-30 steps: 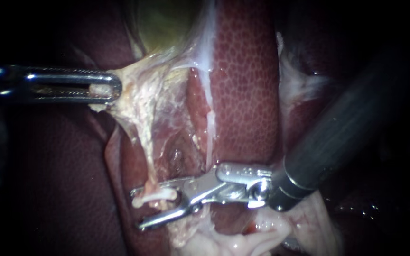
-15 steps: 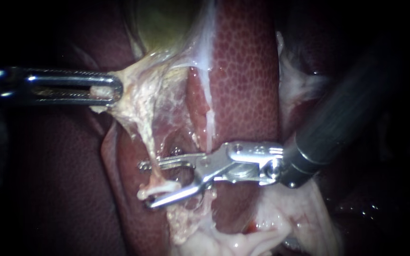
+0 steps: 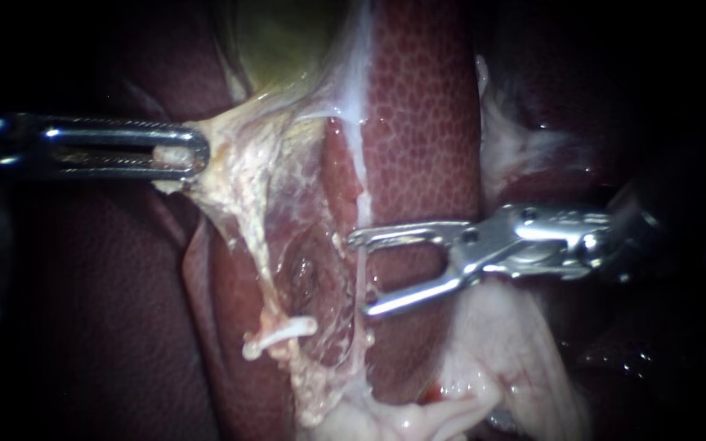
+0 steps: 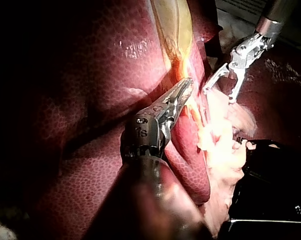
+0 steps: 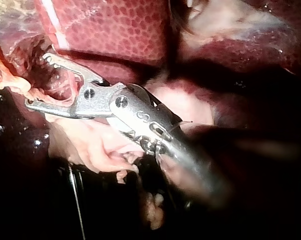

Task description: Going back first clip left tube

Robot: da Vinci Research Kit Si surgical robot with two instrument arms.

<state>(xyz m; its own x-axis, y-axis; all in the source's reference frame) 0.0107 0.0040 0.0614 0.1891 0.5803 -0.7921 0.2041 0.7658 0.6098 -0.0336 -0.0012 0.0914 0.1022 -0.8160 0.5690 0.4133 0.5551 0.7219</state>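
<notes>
**Q:** Where does the left tube lie, and what marks it?

**A:** We find the pale, fat-streaked left tube (image 3: 248,245) running alongside the mottled red liver ridge (image 3: 422,147), on the flank that faces our left instrument (image 3: 194,153). 1 small white clip (image 3: 281,333) sits across the tube, level with the ridge's lower end.

**Q:** How do the 2 instruments stand?

**A:** Our left instrument, well out from the ridge, has its slotted jaws clamped on pale fatty tissue (image 3: 214,163), which stretches the tube taut. Our right instrument (image 3: 361,275) lies across the ridge with its jaws spread wide and nothing gripped. A thin pale strand (image 3: 360,204) at the ridge's edge crosses the gap, but we cannot tell whether it touches them.

**Q:** How will the tube handle?

**A:** We judge it soft, wet and easily torn, while the clip looks stiff. We would take hold of the fatty tissue beside the tube, never the bare tube itself.
</notes>
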